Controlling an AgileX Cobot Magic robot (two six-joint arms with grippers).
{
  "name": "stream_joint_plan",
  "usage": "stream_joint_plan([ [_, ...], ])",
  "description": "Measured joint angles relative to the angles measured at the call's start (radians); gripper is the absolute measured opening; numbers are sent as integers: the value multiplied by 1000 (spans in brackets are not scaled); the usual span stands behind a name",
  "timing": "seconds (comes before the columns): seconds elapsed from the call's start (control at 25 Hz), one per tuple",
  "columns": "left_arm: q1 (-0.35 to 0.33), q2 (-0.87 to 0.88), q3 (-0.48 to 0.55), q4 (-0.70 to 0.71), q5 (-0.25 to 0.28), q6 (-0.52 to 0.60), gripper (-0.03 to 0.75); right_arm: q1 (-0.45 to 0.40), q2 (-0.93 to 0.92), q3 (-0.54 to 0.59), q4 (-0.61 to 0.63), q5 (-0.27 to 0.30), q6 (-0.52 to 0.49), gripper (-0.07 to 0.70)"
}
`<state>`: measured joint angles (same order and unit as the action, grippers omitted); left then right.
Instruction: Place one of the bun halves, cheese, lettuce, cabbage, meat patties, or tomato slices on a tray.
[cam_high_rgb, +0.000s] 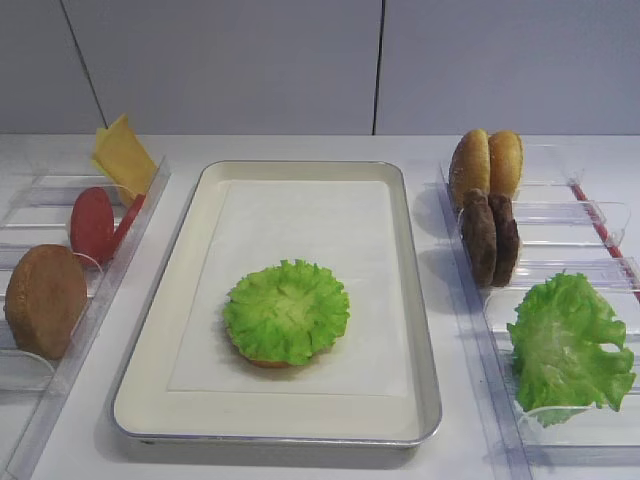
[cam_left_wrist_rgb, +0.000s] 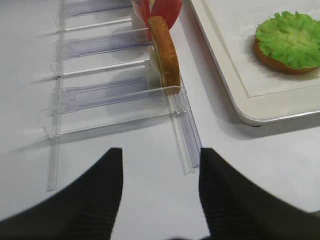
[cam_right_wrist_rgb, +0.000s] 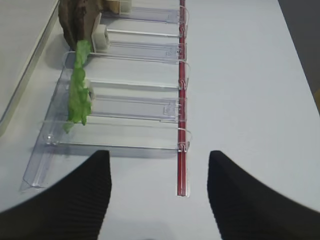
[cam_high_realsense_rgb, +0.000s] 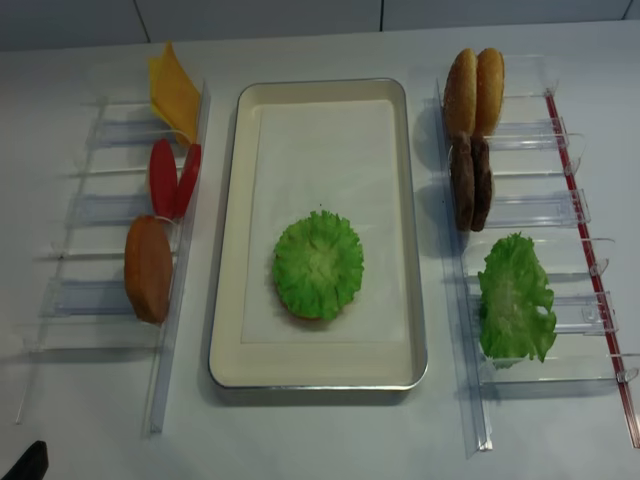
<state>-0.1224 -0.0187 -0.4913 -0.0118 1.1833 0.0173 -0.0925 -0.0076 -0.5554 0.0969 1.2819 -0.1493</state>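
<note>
Resting flat mid-liner on large cream metal-rimmed tray (cam_high_rgb: 190, 300): frilly bright green lettuce leaf (cam_high_rgb: 287, 310) over golden-brown bun half (cam_left_wrist_rgb: 272, 61), stacked as burger base. Parked beside clear plastic racks (cam_right_wrist_rgb: 125, 107), right gripper (cam_right_wrist_rgb: 159, 187) and left gripper (cam_left_wrist_rgb: 161, 182) both partly open, empty. Remaining dark brown round meat patties (cam_high_rgb: 489, 238) apparently upright in rack slots for edge-on pickup.

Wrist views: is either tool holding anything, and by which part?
Nothing. Left tool and right tool are both open and empty above bare table.

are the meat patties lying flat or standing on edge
Standing on edge. The two meat patties lean side by side in the clear rack right of the tray, behind the big green leaf.
</note>
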Motion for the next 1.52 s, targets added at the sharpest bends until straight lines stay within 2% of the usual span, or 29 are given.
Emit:
stream_joint_plan([
  [0.4,0,0,0,0,0,0,326,-5,-8,80,-29,-128,-10,442],
  [1.52,0,0,0,0,0,0,326,-5,-8,82,-12,-143,23,442],
])
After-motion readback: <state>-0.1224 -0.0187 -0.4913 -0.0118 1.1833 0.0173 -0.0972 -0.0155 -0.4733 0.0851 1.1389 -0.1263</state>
